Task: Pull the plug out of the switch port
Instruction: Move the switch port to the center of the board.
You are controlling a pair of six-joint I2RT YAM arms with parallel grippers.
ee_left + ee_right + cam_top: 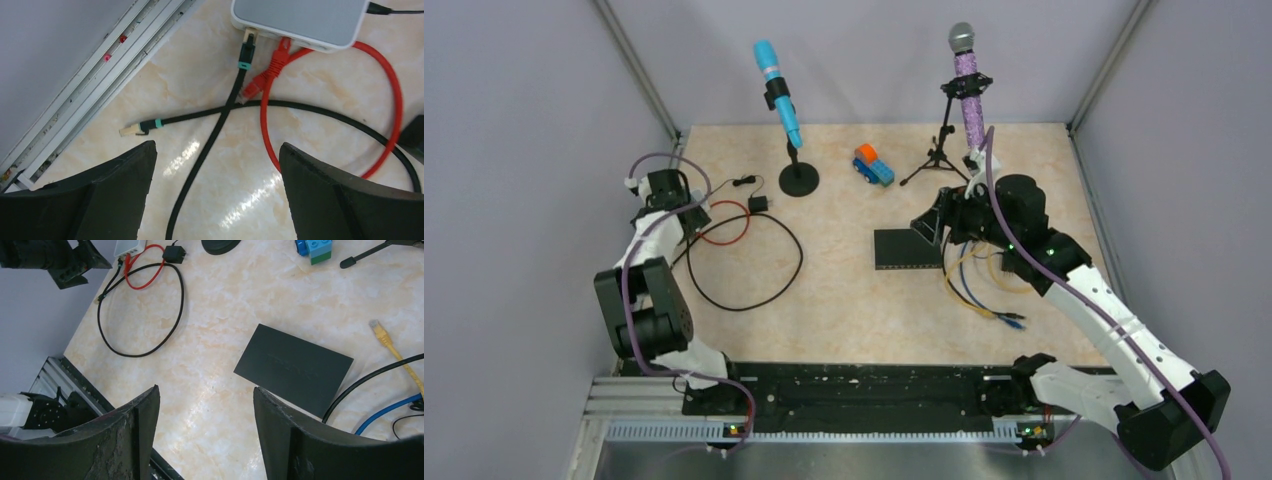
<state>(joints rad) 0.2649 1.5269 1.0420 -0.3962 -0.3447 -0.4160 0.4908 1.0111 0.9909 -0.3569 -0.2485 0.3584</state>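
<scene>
A flat black box lies near the middle of the worktop [225,315], a little toward the right edge. Its ports can be made out along its front edge in the top view. The right end effector [206,390] hovers above the box, fingers spread wide with nothing between them. A yellow plug [378,330] lies loose on the worktop beside the box's end, not touching it. A dark lead [360,382] and a blue cable [387,412] run up to that same end; whether either is plugged in cannot be told. Near the left edge, the left end effector [217,147] is likewise wide open and empty, over a black patch cable [207,155] and a red cable [396,100], both plugged into the switch, a small white box [300,20].
</scene>
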